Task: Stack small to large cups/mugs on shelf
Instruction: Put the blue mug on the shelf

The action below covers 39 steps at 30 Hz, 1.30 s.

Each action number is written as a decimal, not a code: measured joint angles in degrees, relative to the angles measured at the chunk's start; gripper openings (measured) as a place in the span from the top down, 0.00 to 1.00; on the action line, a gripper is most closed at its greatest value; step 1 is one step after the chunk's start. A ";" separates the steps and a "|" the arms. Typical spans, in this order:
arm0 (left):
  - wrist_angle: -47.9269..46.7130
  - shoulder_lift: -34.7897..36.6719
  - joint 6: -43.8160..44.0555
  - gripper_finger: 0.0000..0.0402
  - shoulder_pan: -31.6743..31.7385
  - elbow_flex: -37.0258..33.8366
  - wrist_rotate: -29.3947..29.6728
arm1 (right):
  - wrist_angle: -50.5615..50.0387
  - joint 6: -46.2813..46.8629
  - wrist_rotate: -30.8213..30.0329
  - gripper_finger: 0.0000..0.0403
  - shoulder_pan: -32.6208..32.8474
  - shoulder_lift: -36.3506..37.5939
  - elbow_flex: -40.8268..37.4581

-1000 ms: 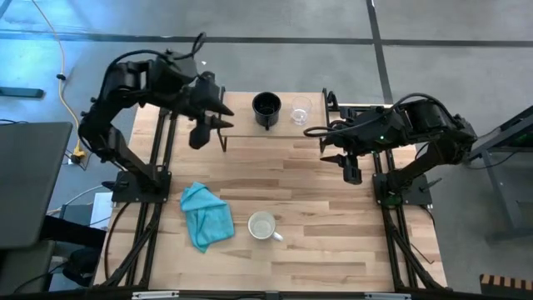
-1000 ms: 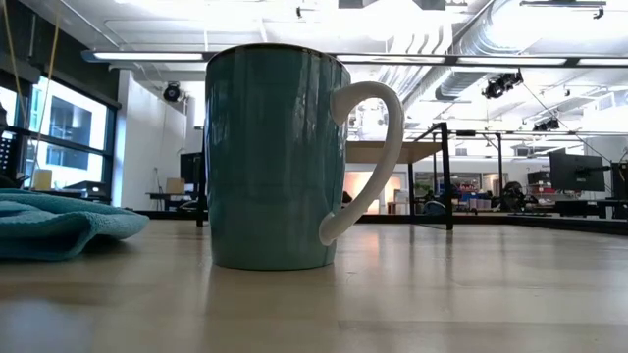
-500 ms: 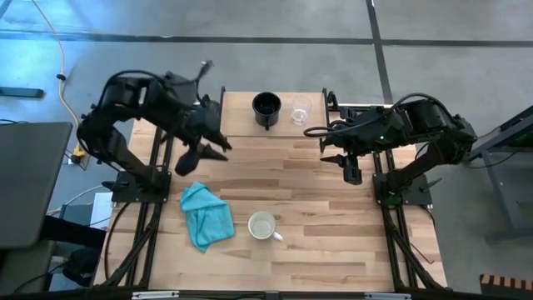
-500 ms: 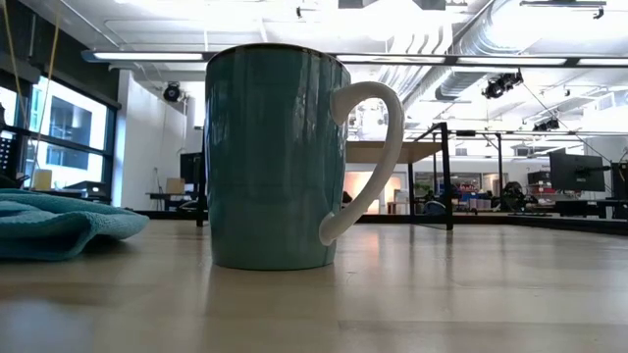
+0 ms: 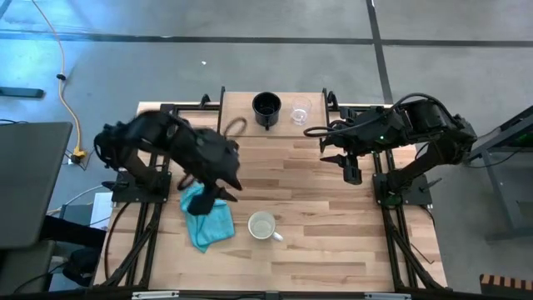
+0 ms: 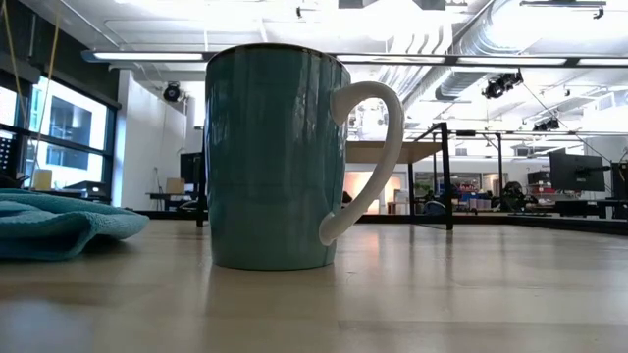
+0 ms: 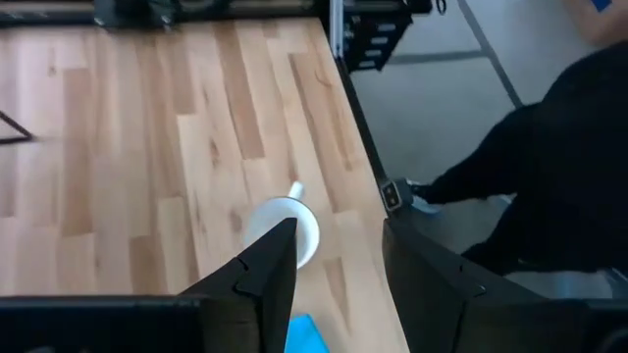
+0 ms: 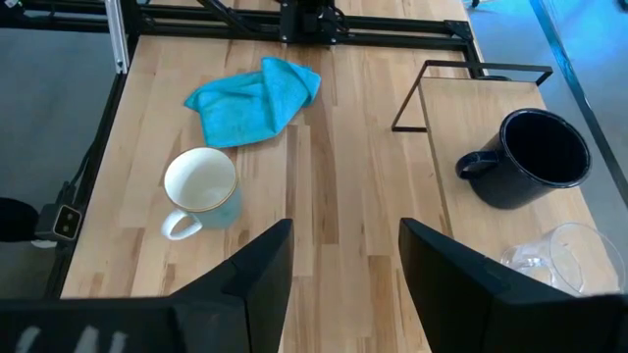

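While the left tool (image 5: 218,188) hovers spread, the white mug (image 5: 262,226) sits just beyond.

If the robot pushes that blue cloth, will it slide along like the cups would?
Probably not. The teal cloth lies crumpled in soft folds on the table, so it would likely bunch up and flop instead of sliding whole. It looks thin, so it's probably light and would droop if lifted.

The mug (image 8: 201,191) between the teal cloth (image 8: 250,99) and the table edge is white inside, with a white handle and a pale teal-blue wall. The mug (image 8: 535,160) on the light-wood shelf (image 8: 466,147) is glossy black, the glass cup (image 8: 574,260) beside it clear. The tabletop (image 8: 343,176) is pale wood in lengthwise strips. Both arms are dark.
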<state>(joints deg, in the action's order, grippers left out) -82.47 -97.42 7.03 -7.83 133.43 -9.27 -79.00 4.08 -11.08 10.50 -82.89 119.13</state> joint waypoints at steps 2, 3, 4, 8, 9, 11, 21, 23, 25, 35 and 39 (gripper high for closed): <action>0.01 -1.61 1.30 0.66 -1.43 0.00 1.39 | 0.00 0.29 0.00 0.56 0.00 0.00 -0.01; 0.01 -2.45 2.06 0.66 -2.09 0.00 2.62 | 0.00 0.55 -0.01 0.56 0.00 0.00 0.00; -0.01 -3.20 2.88 0.66 -2.82 0.00 4.07 | 0.00 0.90 -0.01 0.56 0.00 0.00 -0.01; -0.84 -6.09 5.08 0.66 -5.21 0.00 9.06 | 0.00 1.48 0.20 0.56 0.02 0.00 -0.01; -1.31 -6.83 5.42 0.66 -5.64 0.00 10.08 | -0.01 1.50 0.27 0.56 0.02 0.00 -0.02; -2.01 -8.11 6.41 0.66 -6.34 0.00 11.99 | -0.08 1.50 0.61 0.56 0.03 0.00 -0.02; -2.98 -10.43 8.82 0.66 -10.24 0.00 22.54 | -0.51 -1.10 0.75 0.56 1.81 0.28 -0.02; -3.00 -10.41 9.42 0.66 -11.10 0.00 25.84 | 0.39 -1.57 -0.12 0.56 3.13 1.05 -0.02; -3.03 -10.01 9.99 0.66 -12.06 -0.02 27.90 | 0.76 -1.60 -2.05 0.56 4.49 2.26 -0.02; -4.56 -8.43 11.99 0.66 -16.40 0.00 41.43 | 6.69 -1.10 -15.40 0.56 14.47 10.16 -4.88; -5.58 -7.62 14.38 0.66 -17.94 0.00 47.14 | 16.38 0.10 -17.44 0.56 17.13 17.84 -18.48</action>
<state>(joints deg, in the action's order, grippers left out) -88.05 -105.04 21.41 -25.78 133.43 37.88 -62.62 4.18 -28.53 27.64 -65.06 100.65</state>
